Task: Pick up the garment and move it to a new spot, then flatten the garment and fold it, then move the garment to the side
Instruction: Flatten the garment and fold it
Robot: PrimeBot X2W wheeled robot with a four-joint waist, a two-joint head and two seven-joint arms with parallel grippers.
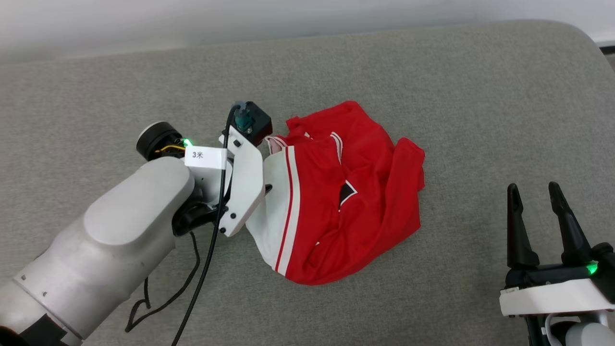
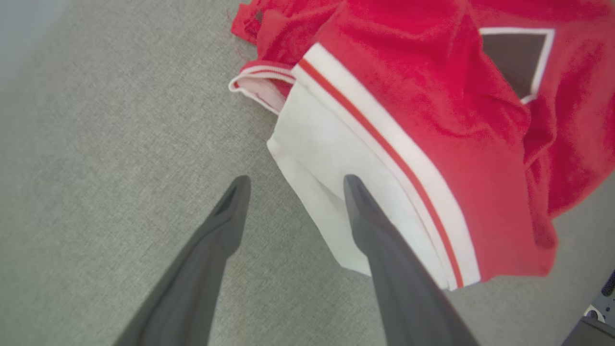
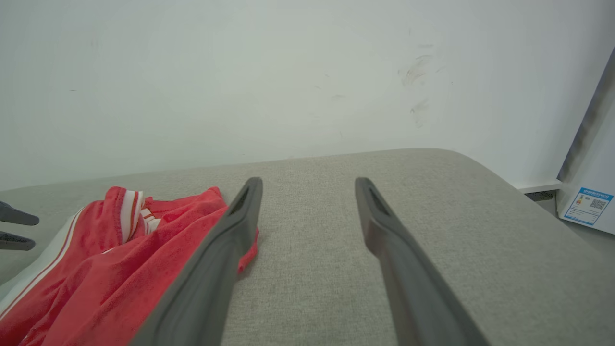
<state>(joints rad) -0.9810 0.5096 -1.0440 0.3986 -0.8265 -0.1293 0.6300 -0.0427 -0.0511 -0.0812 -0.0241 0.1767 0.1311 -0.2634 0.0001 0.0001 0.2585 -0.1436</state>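
Note:
The garment (image 1: pixel 355 206) lies crumpled in the middle of the grey surface, red with a white sleeve and striped trim on its left side, and part of a black letter showing. My left gripper (image 2: pixel 295 180) stands open at the sleeve's edge; one finger (image 2: pixel 379 230) lies over the white sleeve (image 2: pixel 322 149), the other over bare fabric. In the head view its fingers are mostly hidden behind the wrist bracket (image 1: pixel 245 182). My right gripper (image 1: pixel 533 192) is open and empty at the lower right, well apart from the garment (image 3: pixel 120 269).
A grey upholstered surface (image 1: pixel 432 81) spreads under everything, its rounded edge at the far right. A black cable (image 1: pixel 192 278) hangs from my left arm. A white wall (image 3: pixel 288 72) stands behind, and a pale box with a blue label (image 3: pixel 588 206) sits beyond the right edge.

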